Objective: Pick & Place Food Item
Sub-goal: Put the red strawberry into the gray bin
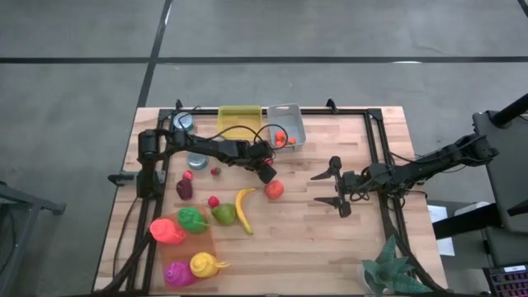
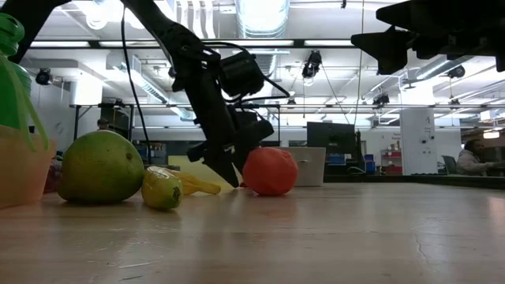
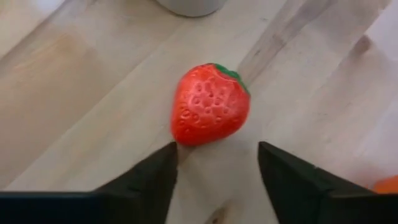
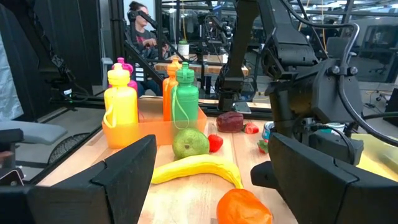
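While parted, left gripper (image 3: 214,165) beside strawberry (image 3: 210,104)

1. Strawberry (image 3: 210,104): red, pitted with seed dimples, green cap
2. Banana (image 1: 243,209): yellow; beside it, a green pear (image 1: 223,214)
3. Orange fruit (image 1: 274,189): orange-red, just beyond the banana's tip
4. Bottles left of the banana: green (image 1: 192,219), orange (image 1: 167,232), yellow (image 1: 206,265), magenta (image 1: 178,274)
5. Bins beyond the banana: yellow (image 1: 239,113) and grey (image 1: 290,115)
6. Table (image 1: 330,247): pale wood grain
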Robot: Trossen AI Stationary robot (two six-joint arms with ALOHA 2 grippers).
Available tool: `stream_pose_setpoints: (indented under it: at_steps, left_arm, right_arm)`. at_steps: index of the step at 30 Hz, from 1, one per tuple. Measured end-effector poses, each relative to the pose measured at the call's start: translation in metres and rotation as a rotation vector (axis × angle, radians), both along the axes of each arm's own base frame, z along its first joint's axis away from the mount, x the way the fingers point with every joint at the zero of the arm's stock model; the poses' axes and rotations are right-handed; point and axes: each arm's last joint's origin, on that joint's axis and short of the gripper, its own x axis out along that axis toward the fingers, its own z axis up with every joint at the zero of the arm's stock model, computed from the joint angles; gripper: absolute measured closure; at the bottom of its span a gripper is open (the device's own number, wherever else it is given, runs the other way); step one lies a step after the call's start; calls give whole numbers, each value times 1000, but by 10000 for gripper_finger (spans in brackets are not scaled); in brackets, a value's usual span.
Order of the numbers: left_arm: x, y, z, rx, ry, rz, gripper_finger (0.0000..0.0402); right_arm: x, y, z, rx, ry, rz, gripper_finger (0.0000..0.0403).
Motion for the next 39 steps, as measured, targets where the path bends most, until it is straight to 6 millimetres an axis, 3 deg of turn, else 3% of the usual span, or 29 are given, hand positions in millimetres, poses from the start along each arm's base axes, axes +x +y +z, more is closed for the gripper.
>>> stream_pose_setpoints:
  at_steps: [5,11,19,32,39]
  left_arm:
    - [5,1,6,-12,-45,1,100]
    - [7,4,9,27,-55,16,55]
    - [10,7,10,129,-72,-59,49]
    - [-4,14,-11,98,-110,-74,50]
    - [-5,21,-11,89,-148,-92,50]
  right_arm:
    - [0,0,0,0,0,0,97]
    - [0,0,0,0,0,0,97]
    - [0,0,0,0,0,0,97]
    - [0,0,0,0,0,0,97]
    - [0,0,0,0,0,0,97]
